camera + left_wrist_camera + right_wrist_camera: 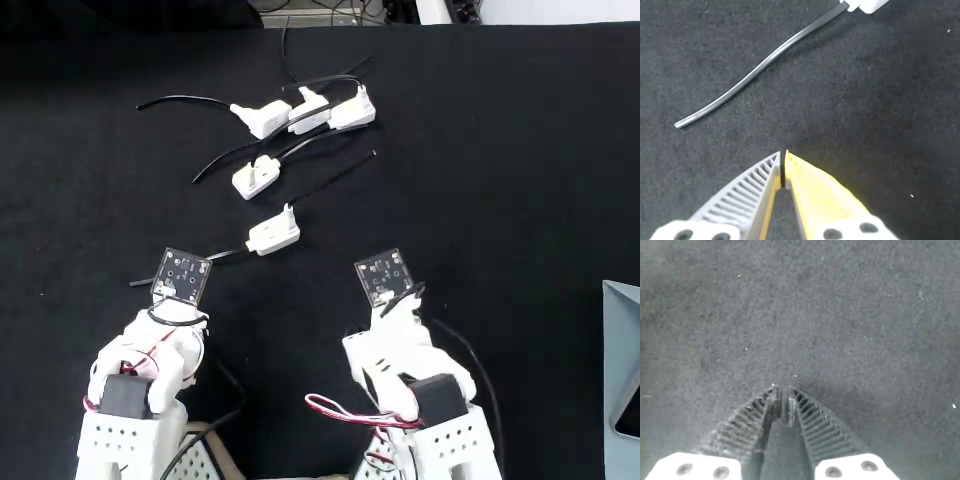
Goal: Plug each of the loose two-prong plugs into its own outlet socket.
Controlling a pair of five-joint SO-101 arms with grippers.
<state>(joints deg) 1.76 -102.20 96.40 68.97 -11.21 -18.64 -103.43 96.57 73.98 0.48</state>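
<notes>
Five small white connectors lie on a black cloth table [520, 150], each trailing a thin black cord. Take the nearest connector [273, 235] as your marker. A second connector [256, 176] sits just beyond it, and a cluster of three [310, 108] lies farther beyond that, their bodies close together or touching. From above you cannot tell which are plugs and which are sockets, so check before you choose a pair.

Judge these as light, rigid moulded plastic with smooth sides. Expect one to skate on the cloth if you nudge it rather than pinch it. The marker's cord [765, 60] looks springy and will likely swing the body as you lift. Grip across the broad flat sides of the body, behind the mating end, never on the cord. The prongs are probably thin, so line up squarely before you push.

Your left gripper [784, 156] is on the near side of the marker, over its cord, whose cut end [677, 123] lies loose on the cloth. Its grey and yellow fingers are pressed together on nothing. Your right gripper [782, 390] is also nearer to you than the marker and off to its right, over bare cloth, dark fingers closed and empty
</notes>
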